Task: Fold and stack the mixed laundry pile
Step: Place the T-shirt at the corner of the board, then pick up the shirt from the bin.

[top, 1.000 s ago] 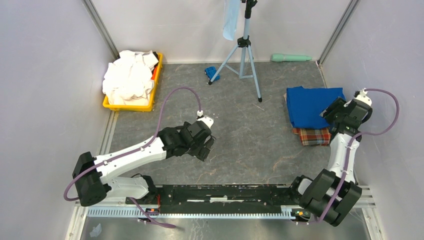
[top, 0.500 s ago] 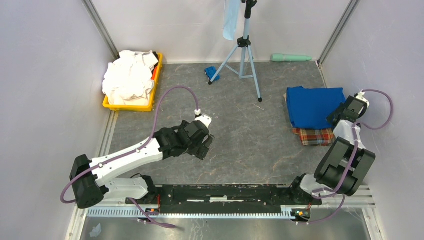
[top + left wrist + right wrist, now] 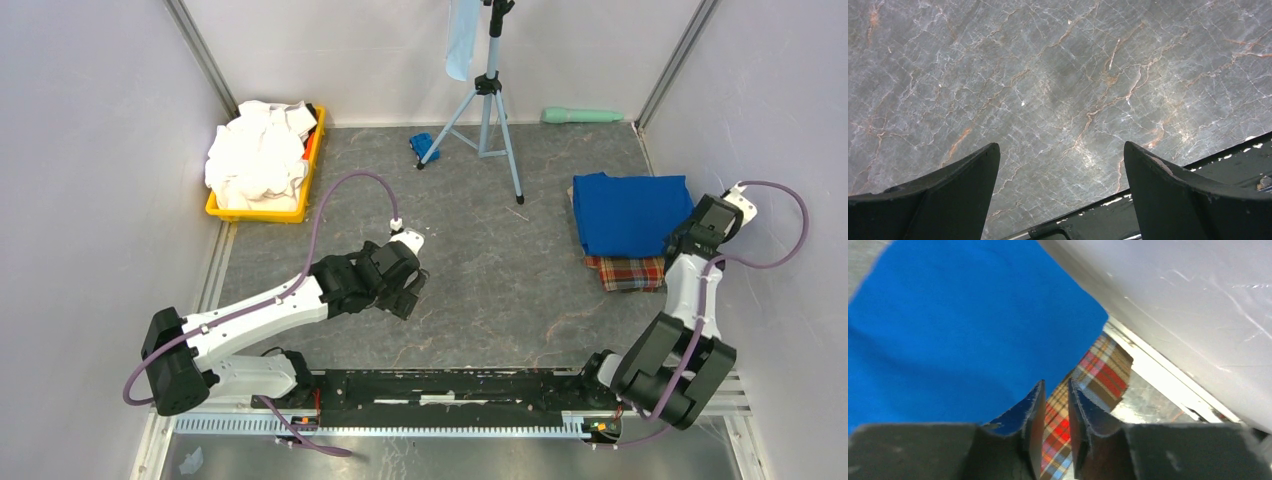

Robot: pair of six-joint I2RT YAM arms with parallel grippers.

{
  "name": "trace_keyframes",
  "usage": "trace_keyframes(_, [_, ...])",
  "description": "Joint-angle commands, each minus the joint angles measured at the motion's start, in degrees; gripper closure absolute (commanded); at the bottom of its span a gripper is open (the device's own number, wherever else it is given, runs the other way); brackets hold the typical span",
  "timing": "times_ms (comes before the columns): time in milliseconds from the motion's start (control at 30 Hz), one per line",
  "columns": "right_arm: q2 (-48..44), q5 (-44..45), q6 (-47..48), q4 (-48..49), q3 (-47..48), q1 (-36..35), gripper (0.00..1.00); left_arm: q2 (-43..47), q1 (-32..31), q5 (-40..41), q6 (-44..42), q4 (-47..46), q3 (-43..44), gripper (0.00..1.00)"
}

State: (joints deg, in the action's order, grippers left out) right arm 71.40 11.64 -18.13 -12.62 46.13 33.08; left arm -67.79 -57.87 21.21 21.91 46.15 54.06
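Note:
The mixed laundry pile (image 3: 258,158), mostly white shirts with a bit of orange and black, fills a yellow bin (image 3: 255,213) at the back left. A folded royal-blue T-shirt (image 3: 628,212) lies on a red-green plaid cloth (image 3: 625,272) at the right. My right gripper (image 3: 680,238) hovers at the right edge of this stack. Its jaws stand only a narrow gap apart with nothing between them, and the plaid cloth (image 3: 1098,370) and blue T-shirt (image 3: 958,335) show beneath it (image 3: 1055,385). My left gripper (image 3: 410,295) hangs wide open over bare tabletop (image 3: 1060,150).
A tripod (image 3: 487,100) stands at the back centre with a pale-blue cloth (image 3: 462,40) hanging from it. A small bright-blue object (image 3: 424,146) sits by its foot. A green cylinder (image 3: 582,115) lies along the back wall. The right wall (image 3: 1198,305) is close to my right gripper.
My right gripper's jaws have narrowed from wide to a slim gap, and its wrist has drawn back toward the right wall. The left arm has shifted only slightly.

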Motion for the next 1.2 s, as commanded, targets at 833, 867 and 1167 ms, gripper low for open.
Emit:
trace_keyframes(833, [-28.44, -18.32, 0.53, 4.27, -14.56, -40.54, 0.24, -19.06, 48.61, -1.34, -1.45, -4.04, 27.21, 0.0])
trace_keyframes(867, [-28.14, -18.24, 0.74, 4.36, -15.03, -41.0, 0.24, -20.77, 50.41, -3.27, -1.52, -5.0, 29.0, 0.01])
trace_keyframes(1167, [-28.02, -18.07, 2.84, 4.05, -18.26, -42.3, 0.24, -42.92, 57.18, -2.14, -11.73, -3.36, 50.42, 0.1])
